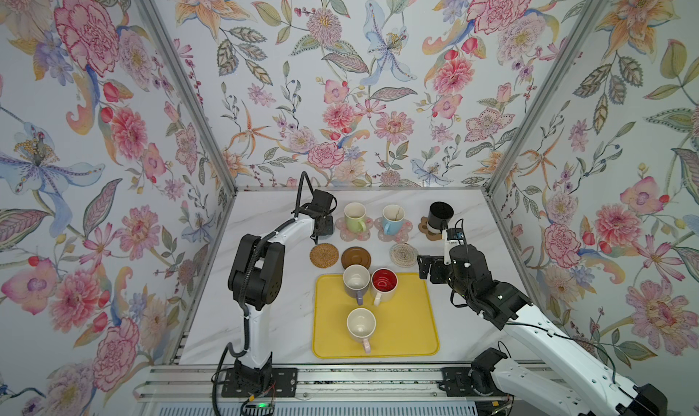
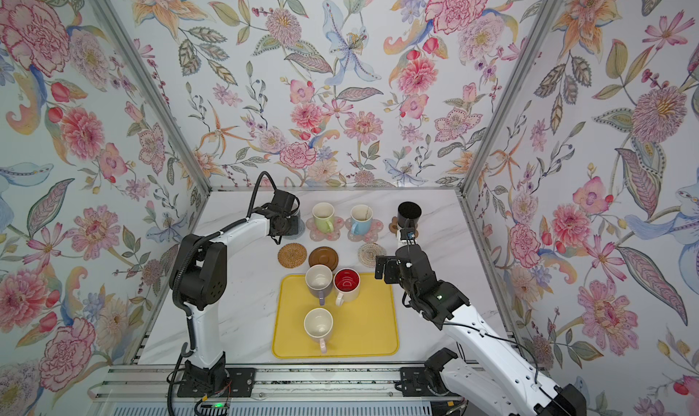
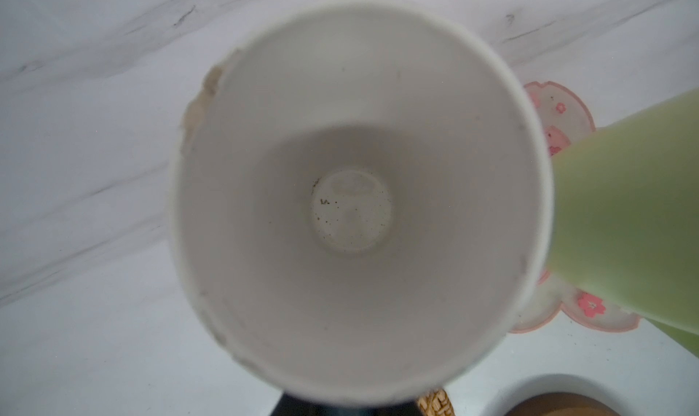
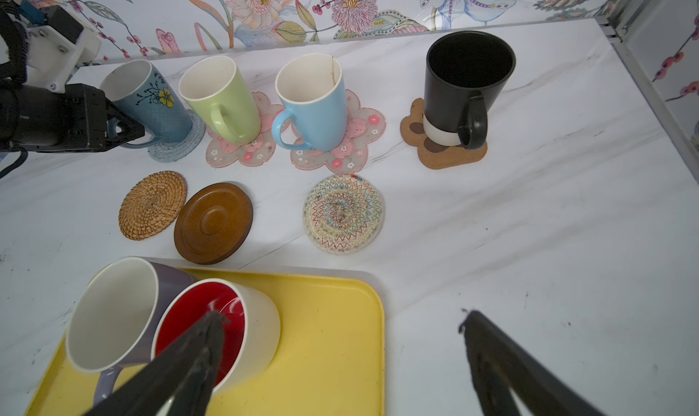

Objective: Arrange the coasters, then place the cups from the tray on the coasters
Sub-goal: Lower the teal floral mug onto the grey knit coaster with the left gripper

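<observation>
On the bench, four coasters are lying in a far row, each carrying one cup: leftmost cup, second cup, third cup, rightmost cup. Three bare coasters are lying in front of that row. The tray is lying in front of those, carrying three cups: two side by side at its far edge, one nearer me. My left fingers are sitting at the leftmost cup's handle. My right fingers are hanging at the tray's far right corner.

You're looking at a robot test cell: floral wallpaper panels in an aluminium frame box in a marble tabletop, and two arms are bolted to a rail at its front.
</observation>
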{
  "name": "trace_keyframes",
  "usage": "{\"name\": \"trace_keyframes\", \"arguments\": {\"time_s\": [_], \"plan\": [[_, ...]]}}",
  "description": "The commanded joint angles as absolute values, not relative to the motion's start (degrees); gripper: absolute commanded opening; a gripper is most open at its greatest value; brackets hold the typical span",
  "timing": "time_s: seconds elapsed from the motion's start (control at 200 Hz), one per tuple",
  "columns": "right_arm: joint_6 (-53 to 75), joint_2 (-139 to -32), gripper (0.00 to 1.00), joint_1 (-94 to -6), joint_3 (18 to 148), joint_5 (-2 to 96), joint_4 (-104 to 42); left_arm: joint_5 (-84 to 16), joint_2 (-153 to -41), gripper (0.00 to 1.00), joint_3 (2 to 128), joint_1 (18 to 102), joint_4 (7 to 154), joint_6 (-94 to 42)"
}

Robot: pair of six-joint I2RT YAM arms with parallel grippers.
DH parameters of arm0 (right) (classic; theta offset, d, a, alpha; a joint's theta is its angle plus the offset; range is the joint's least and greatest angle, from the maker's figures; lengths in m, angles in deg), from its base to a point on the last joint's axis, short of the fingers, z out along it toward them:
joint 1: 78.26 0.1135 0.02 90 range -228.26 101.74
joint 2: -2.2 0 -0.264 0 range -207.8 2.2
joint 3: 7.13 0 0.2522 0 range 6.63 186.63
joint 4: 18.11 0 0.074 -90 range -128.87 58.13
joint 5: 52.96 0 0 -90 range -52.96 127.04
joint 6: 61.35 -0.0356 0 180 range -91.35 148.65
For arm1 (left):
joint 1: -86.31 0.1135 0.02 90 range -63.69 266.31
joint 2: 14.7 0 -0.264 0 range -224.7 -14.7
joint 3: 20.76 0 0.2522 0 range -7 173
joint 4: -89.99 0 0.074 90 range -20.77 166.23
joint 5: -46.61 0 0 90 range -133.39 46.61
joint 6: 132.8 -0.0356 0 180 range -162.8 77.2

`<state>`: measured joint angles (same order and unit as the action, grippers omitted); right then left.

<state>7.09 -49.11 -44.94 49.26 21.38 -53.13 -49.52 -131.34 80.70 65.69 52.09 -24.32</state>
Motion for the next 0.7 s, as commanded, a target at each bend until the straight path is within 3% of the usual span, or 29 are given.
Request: {"name": "trace_keyframes", "arguments": {"time_s": [0.0, 0.125, 0.275, 0.435, 0.61, 0.696], "plan": [[6.45, -48.33, 0.99, -45.29, 48.82, 20.86, -53.92, -48.31, -130.08, 0.07, 79.36, 66.18, 52.92, -23.17], [6.41, -48.25, 0.99, -45.30, 48.82, 20.86, -53.93, -47.96, -129.66, 0.13, 78.74, 66.10, 53.20, -22.93], [6.46, -47.96, 0.99, -45.28, 48.74, 20.79, -54.02, -47.66, -128.34, 0.32, 77.38, 66.14, 54.43, -22.61], [6.41, -47.87, 0.99, -45.30, 48.73, 20.87, -54.12, -47.71, -126.88, 0.62, 76.80, 66.19, 54.85, -22.14], [6.33, -47.80, 0.99, -45.26, 48.82, 21.05, -54.07, -47.77, -123.55, 0.83, 75.65, 66.22, 55.53, -21.75], [6.33, -47.96, 0.99, -45.31, 48.91, 21.42, -54.11, -48.13, -120.45, 0.99, 74.65, 66.10, 56.14, -21.47]]}}
